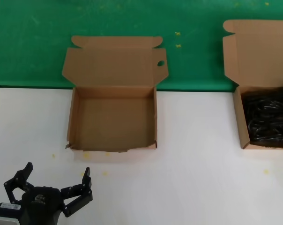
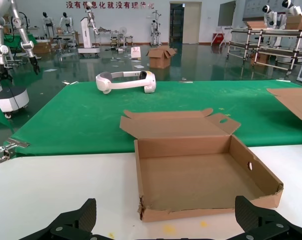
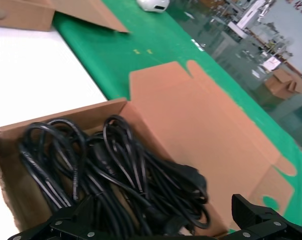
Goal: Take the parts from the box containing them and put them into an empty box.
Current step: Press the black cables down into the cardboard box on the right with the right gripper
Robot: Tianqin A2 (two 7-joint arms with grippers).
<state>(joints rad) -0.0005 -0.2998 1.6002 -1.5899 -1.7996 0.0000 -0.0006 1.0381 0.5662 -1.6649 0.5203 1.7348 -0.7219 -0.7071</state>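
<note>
Right claw (image 3: 161, 220) spread wide over glossy black tangled cables (image 3: 116, 170) in cardboard box (image 3: 191, 120).

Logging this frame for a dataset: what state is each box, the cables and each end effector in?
Empty box: lid open, nothing inside, front edge torn.
Box containing the parts: lid open, holding the cables.
Cables: tangled black loops, all lying in their box, none gripped.
Left end effector: open, holding nothing, in front of the empty box.
Right end effector: open, above the cables.
</note>
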